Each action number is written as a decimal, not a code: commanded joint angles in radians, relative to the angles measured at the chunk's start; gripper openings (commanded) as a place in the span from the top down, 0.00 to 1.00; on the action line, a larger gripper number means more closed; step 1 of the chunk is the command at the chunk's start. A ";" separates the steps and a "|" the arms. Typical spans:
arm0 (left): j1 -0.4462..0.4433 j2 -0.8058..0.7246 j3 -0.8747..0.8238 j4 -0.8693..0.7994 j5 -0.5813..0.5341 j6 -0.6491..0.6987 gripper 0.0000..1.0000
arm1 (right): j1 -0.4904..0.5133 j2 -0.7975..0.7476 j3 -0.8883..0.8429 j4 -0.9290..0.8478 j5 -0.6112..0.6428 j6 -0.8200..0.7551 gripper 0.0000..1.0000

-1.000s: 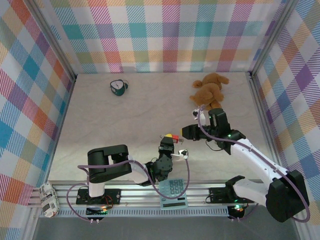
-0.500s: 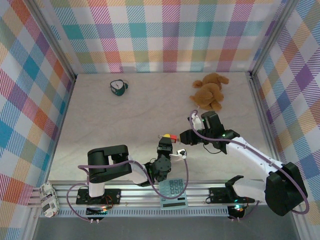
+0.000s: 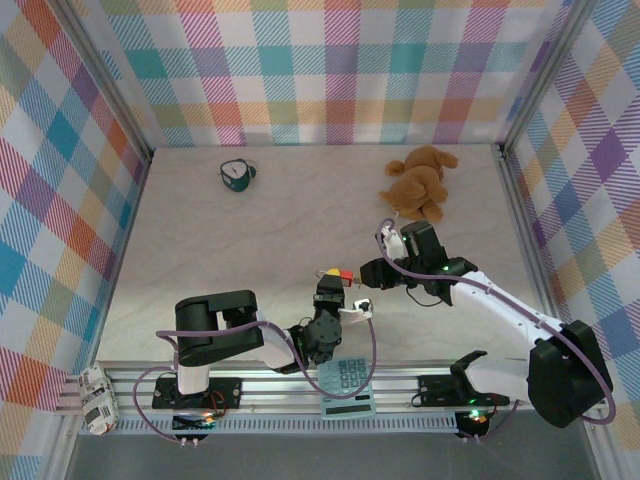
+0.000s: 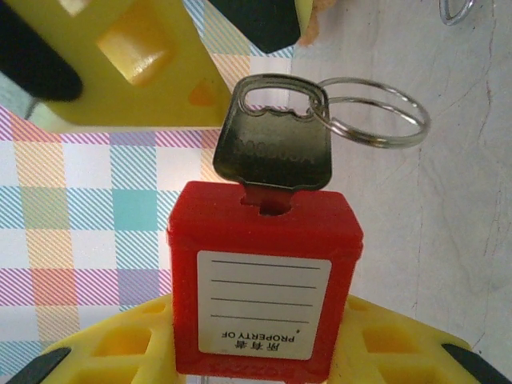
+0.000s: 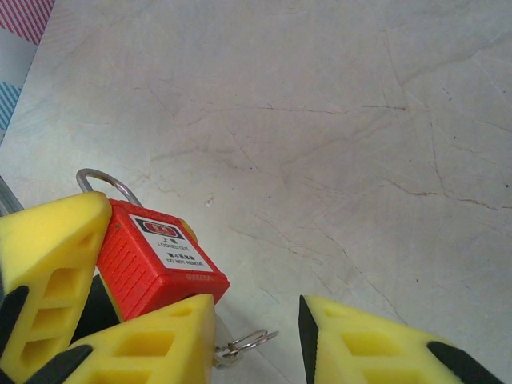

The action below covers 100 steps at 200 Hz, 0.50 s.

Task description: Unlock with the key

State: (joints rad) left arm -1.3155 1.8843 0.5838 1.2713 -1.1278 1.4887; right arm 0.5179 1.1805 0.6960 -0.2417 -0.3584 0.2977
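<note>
In the left wrist view a red padlock [image 4: 264, 280] with a white label stands between my left gripper's [image 4: 264, 352] yellow fingers [image 4: 112, 348], which are shut on its body. The key [image 4: 276, 144], dull metal with a wire ring [image 4: 376, 112], sits in the keyhole on the padlock's end. From the right wrist the padlock [image 5: 156, 260] and its silver shackle [image 5: 104, 182] show at lower left. My right gripper [image 5: 254, 316] is open, right beside the key's ring [image 5: 244, 346], and its left finger [image 5: 152, 344] hides the key itself. From above, the two grippers meet near the padlock [image 3: 340, 274].
A brown teddy bear [image 3: 420, 180] lies at the back right, and a small dark teal object [image 3: 237, 175] at the back left. A calculator [image 3: 346, 388] rests on the front rail between the arm bases. Checked walls enclose the pale table [image 3: 250, 240].
My right gripper has moved down, staying beside the padlock and key. The left gripper has held the padlock still.
</note>
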 commanded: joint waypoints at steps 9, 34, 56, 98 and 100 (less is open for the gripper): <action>-0.012 -0.013 -0.005 0.060 -0.018 -0.015 0.87 | 0.005 -0.058 0.040 -0.033 -0.013 -0.008 0.62; -0.014 -0.013 -0.003 0.059 -0.020 -0.013 0.87 | 0.009 -0.074 0.045 -0.048 -0.041 -0.004 0.62; -0.014 -0.013 0.000 0.060 -0.019 -0.014 0.88 | 0.028 -0.049 0.054 -0.073 -0.045 -0.019 0.60; -0.016 -0.020 -0.003 0.060 -0.023 -0.013 0.88 | 0.060 -0.011 0.063 -0.079 -0.020 -0.021 0.59; -0.016 -0.020 -0.003 0.060 -0.023 -0.013 0.88 | 0.060 -0.011 0.063 -0.081 -0.016 -0.021 0.59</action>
State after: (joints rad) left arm -1.3155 1.8843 0.5838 1.2713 -1.1282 1.4887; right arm 0.5690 1.1637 0.7330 -0.2989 -0.3817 0.2970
